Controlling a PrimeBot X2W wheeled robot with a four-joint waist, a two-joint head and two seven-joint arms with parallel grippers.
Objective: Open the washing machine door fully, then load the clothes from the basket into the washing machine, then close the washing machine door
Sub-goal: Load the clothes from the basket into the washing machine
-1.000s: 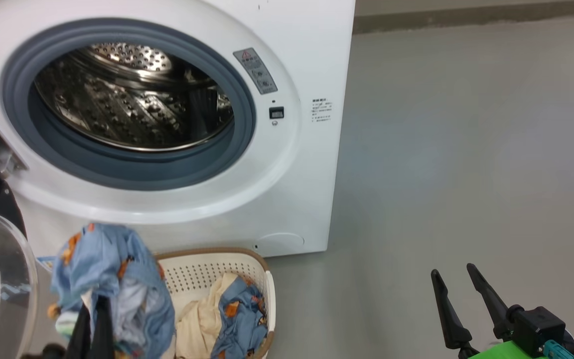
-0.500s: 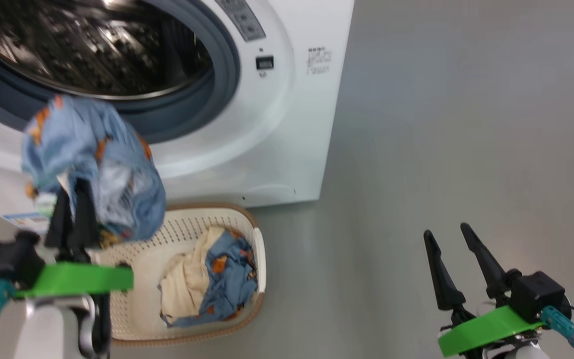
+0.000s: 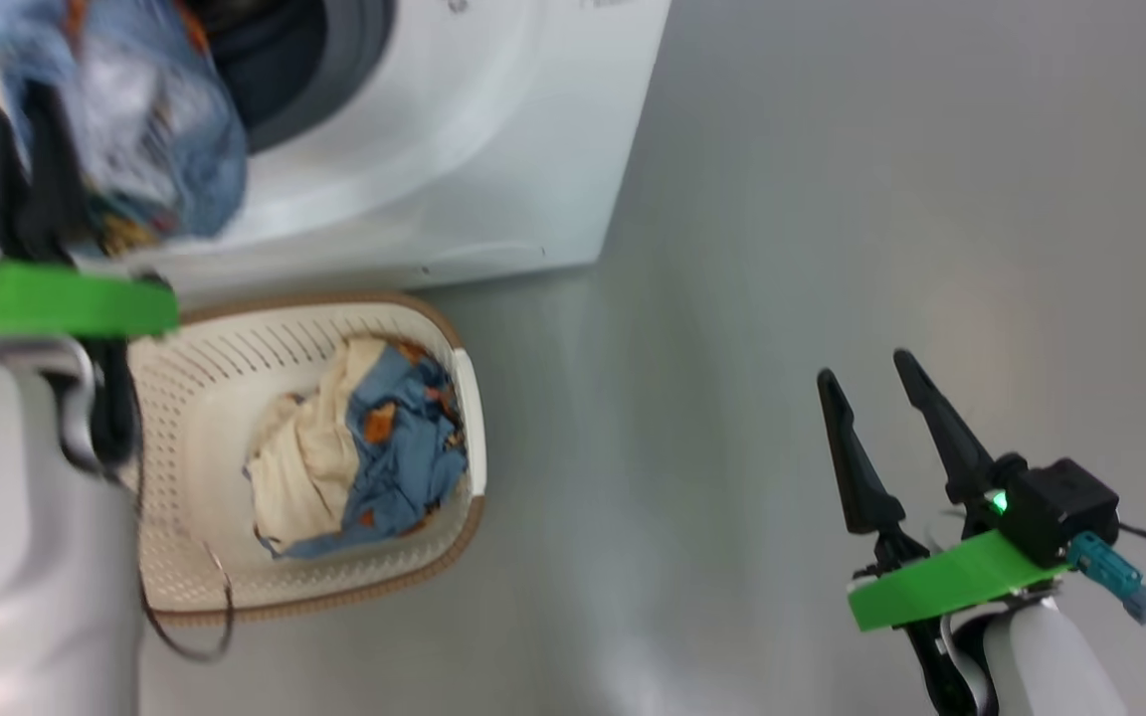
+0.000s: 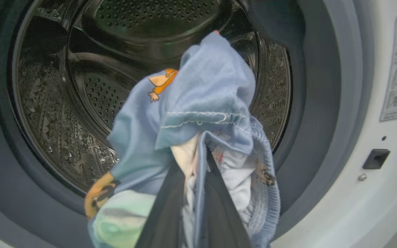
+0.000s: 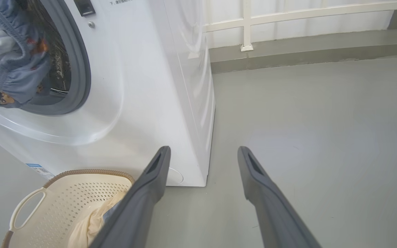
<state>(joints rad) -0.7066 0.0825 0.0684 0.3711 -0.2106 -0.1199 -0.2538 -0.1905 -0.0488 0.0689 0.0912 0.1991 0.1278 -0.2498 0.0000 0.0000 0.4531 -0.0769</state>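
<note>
Step in hand: first load into the drum.

The left end effector [image 4: 193, 156] is clamped on a blue bundle [image 4: 202, 96] with orange marks. It holds the bundle up at the mouth of the washing machine [image 5: 143, 69], in front of the steel drum [image 4: 81, 89]. The right end effector [image 3: 863, 368] stands open and idle over the floor [image 3: 832, 199], well right of the machine. The rest of the clothes [image 3: 354, 447], cream and blue, lie in the basket [image 3: 185, 398] on the floor, near the machine's front.

Our judgement:
- We should carry the bundle well past the grey rubber ring [image 4: 322, 86] before letting go. Cloth drapes around the fingers [image 4: 165, 206] and could catch on the lip.
- Enter centred and slightly high, and open deep inside the drum.
- Withdraw straight back so that no hem snags.
- Then go to the basket for the rest.
</note>
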